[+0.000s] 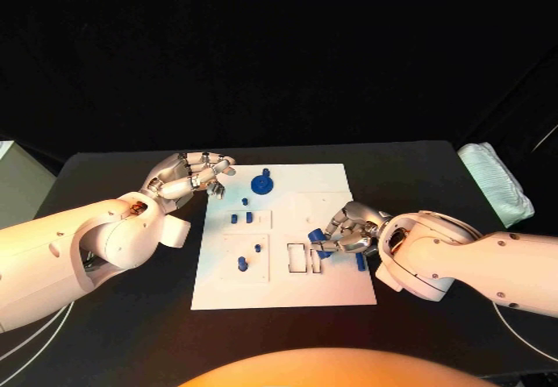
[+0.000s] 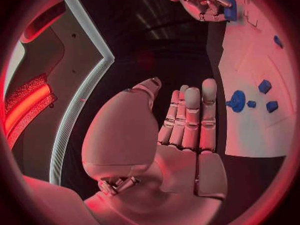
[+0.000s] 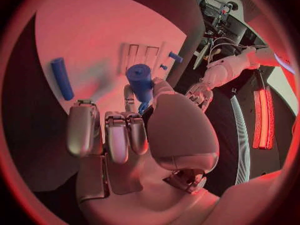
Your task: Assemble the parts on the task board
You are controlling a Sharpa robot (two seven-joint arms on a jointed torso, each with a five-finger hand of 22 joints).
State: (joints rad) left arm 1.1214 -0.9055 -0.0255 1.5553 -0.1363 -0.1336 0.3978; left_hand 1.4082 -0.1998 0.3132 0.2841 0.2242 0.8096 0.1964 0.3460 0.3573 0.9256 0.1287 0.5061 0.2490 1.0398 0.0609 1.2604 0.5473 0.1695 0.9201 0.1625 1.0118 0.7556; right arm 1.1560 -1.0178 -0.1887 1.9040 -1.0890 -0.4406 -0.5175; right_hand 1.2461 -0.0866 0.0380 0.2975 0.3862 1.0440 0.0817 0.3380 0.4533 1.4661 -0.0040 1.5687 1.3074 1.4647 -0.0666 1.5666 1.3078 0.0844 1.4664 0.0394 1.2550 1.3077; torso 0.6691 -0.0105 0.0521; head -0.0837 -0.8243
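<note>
The white task board lies mid-table. My right hand hovers over its right half and pinches a blue cylinder, seen clearly between thumb and finger. A second blue cylinder lies flat on the board beside that hand. Rectangular slots sit just left of the held piece. My left hand floats off the board's far left corner, fingers extended and holding nothing. A blue round disc with a knob stands near it.
Two small blue blocks sit in a recess on the board's left half, and two blue pegs stand in the recess below. A white folded cloth lies at the table's right edge. Black table surrounds the board.
</note>
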